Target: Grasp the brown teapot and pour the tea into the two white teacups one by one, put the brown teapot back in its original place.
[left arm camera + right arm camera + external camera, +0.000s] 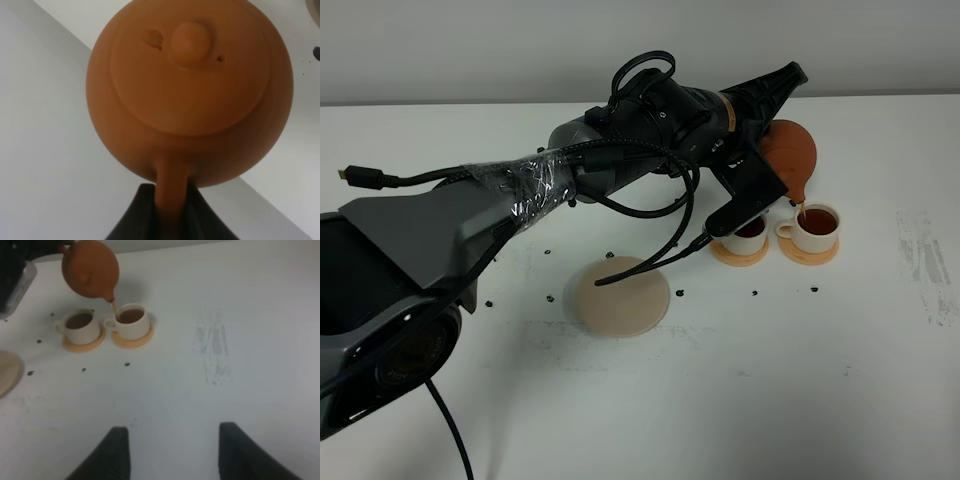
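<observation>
The brown teapot (792,155) hangs tilted above the cups, spout down. A thin stream of tea runs from it into the right white teacup (817,225), which is nearly full. The left white teacup (751,230) holds dark tea and is partly hidden behind my left arm (650,120). My left gripper (170,212) is shut on the teapot's handle (171,187), with the lid and knob facing the wrist camera. The pale beige disc (620,296) lies bare, to the left of the cups. My right gripper (170,455) stands open over bare table, well short of the teapot (90,267) and cups (131,320).
Each cup sits on a small orange coaster (738,255). Dark specks (681,293) are scattered on the white table around the disc and cups. A grey scuffed patch (925,260) marks the table at the right. Cables (650,250) from the left arm hang over the disc.
</observation>
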Tool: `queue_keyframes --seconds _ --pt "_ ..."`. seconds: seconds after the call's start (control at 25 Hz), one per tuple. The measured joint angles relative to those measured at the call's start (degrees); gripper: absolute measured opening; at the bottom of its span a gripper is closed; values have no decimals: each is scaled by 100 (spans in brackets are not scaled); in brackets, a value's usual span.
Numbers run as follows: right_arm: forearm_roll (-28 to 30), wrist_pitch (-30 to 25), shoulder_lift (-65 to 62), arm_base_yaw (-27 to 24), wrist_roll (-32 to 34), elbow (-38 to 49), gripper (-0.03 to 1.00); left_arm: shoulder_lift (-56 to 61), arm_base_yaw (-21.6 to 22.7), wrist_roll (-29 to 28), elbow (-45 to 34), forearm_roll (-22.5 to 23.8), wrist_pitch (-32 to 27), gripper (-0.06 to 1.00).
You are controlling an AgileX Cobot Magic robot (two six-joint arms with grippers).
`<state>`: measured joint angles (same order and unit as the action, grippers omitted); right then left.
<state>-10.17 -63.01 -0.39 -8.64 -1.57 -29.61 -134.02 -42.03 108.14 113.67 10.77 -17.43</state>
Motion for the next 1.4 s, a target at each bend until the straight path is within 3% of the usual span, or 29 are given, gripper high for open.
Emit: queue_keyframes --seconds 0.32,0.52,0.84,1.24,1.4 --pt "0 0 0 0 0 0 39 -117 0 -1117 0 0 -21 8" --pt "0 0 0 0 0 0 39 -91 0 -1290 0 -72 -57 8" --pt "0 0 0 0 0 0 39 125 153 -1777 38 -828 -299 8" --pt "0 0 0 0 0 0 39 117 454 -3669 738 -1520 -1059 8" --pt "0 0 0 0 0 0 39 -46 468 -4483 1080 -1562 -1465 8"
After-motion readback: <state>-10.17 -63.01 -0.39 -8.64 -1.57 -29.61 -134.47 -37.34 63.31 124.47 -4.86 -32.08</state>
